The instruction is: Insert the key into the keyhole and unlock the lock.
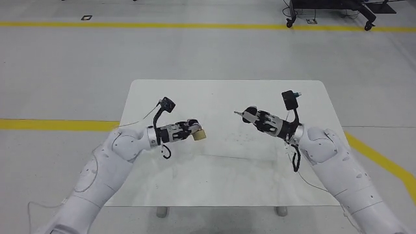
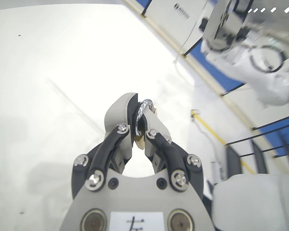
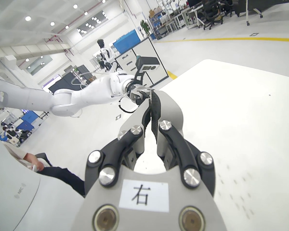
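Lock [image 1: 201, 134], one, sits clamped in left pincer [image 2: 143, 108]; one key [image 1: 238, 113] pinched in right pincer [image 3: 154, 97].

From well above, my top camera looks steeply down at the white table [image 1: 227, 188]. Wrist cameras sit close behind my left pincer [image 2: 142, 108] and right pincer [image 3: 152, 98], each facing the other across that shared table.
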